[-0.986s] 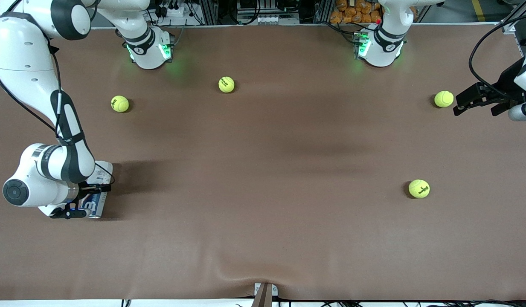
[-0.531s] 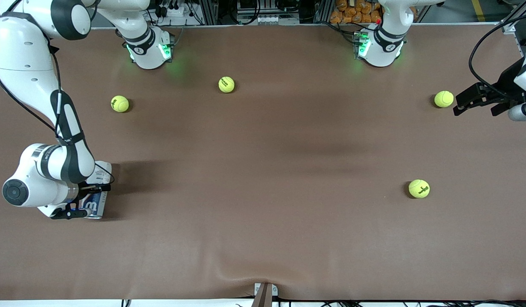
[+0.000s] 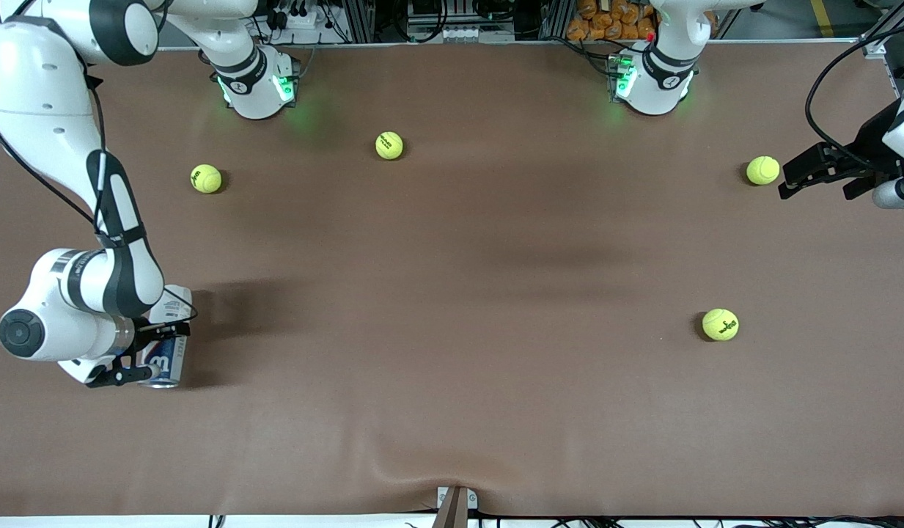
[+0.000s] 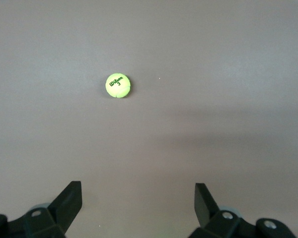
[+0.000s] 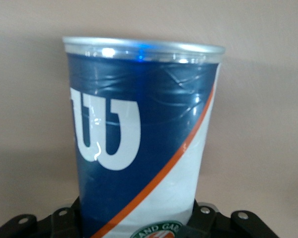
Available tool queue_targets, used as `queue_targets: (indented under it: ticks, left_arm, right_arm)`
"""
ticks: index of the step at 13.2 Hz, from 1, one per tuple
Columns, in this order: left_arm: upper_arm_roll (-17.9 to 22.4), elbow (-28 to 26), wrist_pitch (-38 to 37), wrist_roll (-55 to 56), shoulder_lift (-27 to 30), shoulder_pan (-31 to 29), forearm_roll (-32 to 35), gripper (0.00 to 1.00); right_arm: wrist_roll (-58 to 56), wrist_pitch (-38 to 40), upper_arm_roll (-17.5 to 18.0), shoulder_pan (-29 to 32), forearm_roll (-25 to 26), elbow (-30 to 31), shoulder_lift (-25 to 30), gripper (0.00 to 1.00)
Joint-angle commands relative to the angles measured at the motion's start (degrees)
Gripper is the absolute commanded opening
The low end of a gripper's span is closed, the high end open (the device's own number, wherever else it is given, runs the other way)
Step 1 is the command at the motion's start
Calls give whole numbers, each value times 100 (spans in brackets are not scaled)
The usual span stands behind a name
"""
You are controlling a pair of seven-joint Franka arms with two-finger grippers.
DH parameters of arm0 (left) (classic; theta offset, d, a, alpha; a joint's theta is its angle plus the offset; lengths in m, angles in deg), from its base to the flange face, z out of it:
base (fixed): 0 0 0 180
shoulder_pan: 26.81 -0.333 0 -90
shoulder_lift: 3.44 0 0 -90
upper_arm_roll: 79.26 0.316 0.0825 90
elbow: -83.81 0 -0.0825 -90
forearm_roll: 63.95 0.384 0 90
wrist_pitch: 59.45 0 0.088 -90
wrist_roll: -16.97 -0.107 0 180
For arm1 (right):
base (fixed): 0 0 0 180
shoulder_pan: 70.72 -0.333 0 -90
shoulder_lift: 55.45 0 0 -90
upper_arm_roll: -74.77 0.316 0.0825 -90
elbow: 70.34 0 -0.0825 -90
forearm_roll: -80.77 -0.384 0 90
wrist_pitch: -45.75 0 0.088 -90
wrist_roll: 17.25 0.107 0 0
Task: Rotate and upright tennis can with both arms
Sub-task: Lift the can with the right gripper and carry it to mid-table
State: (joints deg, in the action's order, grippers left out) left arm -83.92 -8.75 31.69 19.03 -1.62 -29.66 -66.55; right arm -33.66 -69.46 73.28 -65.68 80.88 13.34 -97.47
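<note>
Right end effector (image 3: 140, 350) clamping tennis can (image 3: 166, 345), left end effector (image 3: 807, 180) waiting

The right arm (image 3: 70, 176) comes from its base at the table's far edge and bends down toward the right arm's end of the table, its wrist turned low over the surface near that end's edge. The right gripper (image 3: 140, 350) is clamped on the tennis can (image 3: 166, 345), the fingers pressed to the can's sides. The left arm (image 3: 895, 147) waits at the left arm's end of the table, its forearm level. The left gripper (image 4: 138, 198) hangs above the surface with its fingers (image 4: 69, 201) spread wide, holding nothing.
</note>
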Motion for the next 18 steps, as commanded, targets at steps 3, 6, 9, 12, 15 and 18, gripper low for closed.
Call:
queue_targets:
  ticks: [3, 6, 9, 12, 15, 18]
  left_arm:
    - [-36, 45, -61, -74, -23, -57, -56, 100]
    - [-36, 45, -61, -74, -23, -57, -64, 100]
    - [-36, 62, -61, -74, -58, -48, -91, 100]
    - [-36, 63, -61, -65, -67, -48, -100, 100]
    - [-36, 63, -61, -74, -76, -57, -100, 100]
    - [-36, 71, -61, -74, -120, -57, -108, 100]
  right_arm:
    - [-143, 745, 823, -266, -73, -53, 720, 72]
    - [-231, 1052, 1965, -266, -64, -36, 766, 72]
    - [-231, 922, 2487, -835, 67, -45, 748, 72]
    - [-292, 247, 2487, -1766, 462, 17, 695, 72]
    - [-257, -317, 2470, -2549, 1120, 17, 520, 79]
    - [-240, -704, 2461, -3278, 2165, 17, 134, 79]
